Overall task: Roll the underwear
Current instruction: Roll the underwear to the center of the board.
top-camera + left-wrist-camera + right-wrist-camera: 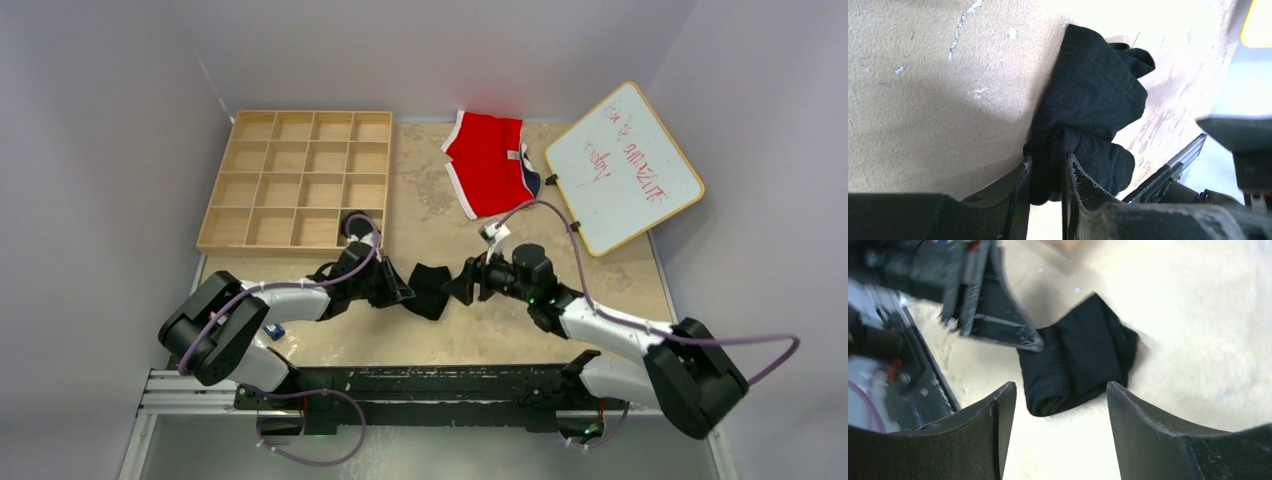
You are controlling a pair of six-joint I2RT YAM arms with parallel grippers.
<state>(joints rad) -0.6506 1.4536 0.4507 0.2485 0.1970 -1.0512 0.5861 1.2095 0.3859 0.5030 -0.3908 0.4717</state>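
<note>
A black underwear [432,288] lies partly rolled on the tabletop between the two arms. My left gripper [405,291] is shut on its left end; in the left wrist view a fold of the underwear [1088,105] is pinched between the fingers [1075,172]. My right gripper [462,283] stands open just right of the garment, with nothing between its fingers. In the right wrist view the rolled underwear [1078,357] lies on the table ahead of the spread fingers [1003,410], and a left gripper finger [998,320] holds its far side.
A wooden grid tray [298,180] stands at the back left. Red briefs with white trim [490,162] lie at the back centre. A whiteboard [622,165] leans at the back right. A metal rail [400,385] runs along the near table edge.
</note>
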